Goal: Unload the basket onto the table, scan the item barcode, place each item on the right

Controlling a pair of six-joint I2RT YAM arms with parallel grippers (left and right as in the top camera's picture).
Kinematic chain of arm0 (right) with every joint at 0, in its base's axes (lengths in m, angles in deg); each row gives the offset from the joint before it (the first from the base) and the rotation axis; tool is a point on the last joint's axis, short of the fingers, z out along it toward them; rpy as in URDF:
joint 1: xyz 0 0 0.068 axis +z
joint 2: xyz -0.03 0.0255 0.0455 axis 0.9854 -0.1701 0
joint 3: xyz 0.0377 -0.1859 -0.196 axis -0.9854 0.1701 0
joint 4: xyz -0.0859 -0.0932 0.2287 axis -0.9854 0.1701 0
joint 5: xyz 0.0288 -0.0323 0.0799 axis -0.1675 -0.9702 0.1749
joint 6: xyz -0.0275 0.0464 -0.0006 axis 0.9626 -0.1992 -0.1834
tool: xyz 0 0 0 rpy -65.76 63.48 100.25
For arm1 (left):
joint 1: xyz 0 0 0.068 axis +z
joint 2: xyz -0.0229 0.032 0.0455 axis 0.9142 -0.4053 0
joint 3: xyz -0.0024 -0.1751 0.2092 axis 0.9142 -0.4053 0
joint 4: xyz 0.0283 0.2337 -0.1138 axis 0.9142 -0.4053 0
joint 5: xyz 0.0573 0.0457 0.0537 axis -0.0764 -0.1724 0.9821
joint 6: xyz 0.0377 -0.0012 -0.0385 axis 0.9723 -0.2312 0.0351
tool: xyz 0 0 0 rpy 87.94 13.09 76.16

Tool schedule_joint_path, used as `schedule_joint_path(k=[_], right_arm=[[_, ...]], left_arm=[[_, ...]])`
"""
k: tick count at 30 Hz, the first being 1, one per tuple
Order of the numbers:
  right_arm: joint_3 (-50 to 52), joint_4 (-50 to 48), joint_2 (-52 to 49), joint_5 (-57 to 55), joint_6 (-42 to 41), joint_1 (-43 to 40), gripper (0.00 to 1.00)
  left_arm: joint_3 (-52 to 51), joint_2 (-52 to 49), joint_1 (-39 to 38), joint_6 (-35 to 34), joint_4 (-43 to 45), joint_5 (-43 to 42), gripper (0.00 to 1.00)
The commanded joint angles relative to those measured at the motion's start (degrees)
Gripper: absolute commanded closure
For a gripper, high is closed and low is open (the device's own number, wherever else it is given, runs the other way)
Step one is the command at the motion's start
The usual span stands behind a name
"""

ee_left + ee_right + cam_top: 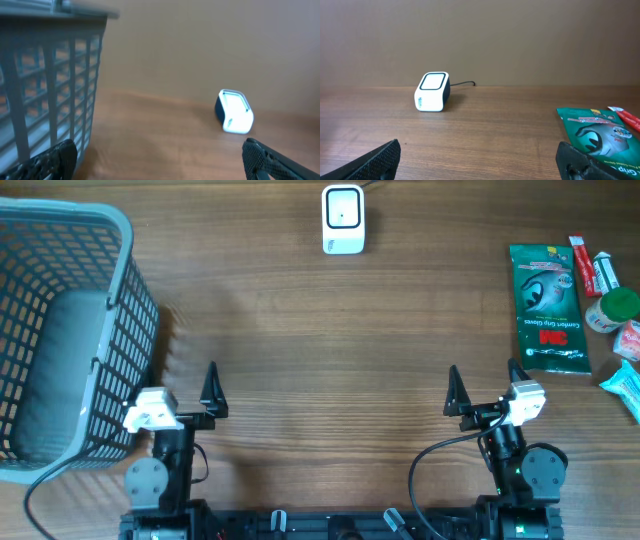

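Gaping wide: L end effector [182,380], R end effector [484,376]; both empty.

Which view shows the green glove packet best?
Overhead: the green packet lies whole, label up. The right wrist view shows it foreshortened and cropped at the frame edge; the left wrist view misses it entirely.

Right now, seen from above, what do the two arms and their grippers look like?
Both arms are black with round grey joint caps. The left gripper and right gripper each carry black pointed fingers and a white block behind them. Black cables loop beside each base.
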Motion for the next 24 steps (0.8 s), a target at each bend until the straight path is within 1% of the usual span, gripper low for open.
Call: schedule_joint_path(k=[1, 2, 24], right_arm=[[0.09, -0.22, 0.68, -1.18, -0.85, -0.13, 0.0], [0.09, -0.22, 0.68, -1.18, -0.83, -0.13, 0.0], [0.09, -0.22, 0.68, -1.18, -0.81, -0.13, 0.0]], left_arm=[[-1.88, 0.57, 0.52, 1.33, -2.62, -0.63, 0.0], [-1.88, 0.57, 0.5, 1.27, -4.17, -0.48, 0.0], [-1.88, 0.57, -0.02, 1.14, -3.91, -0.83, 0.0]])
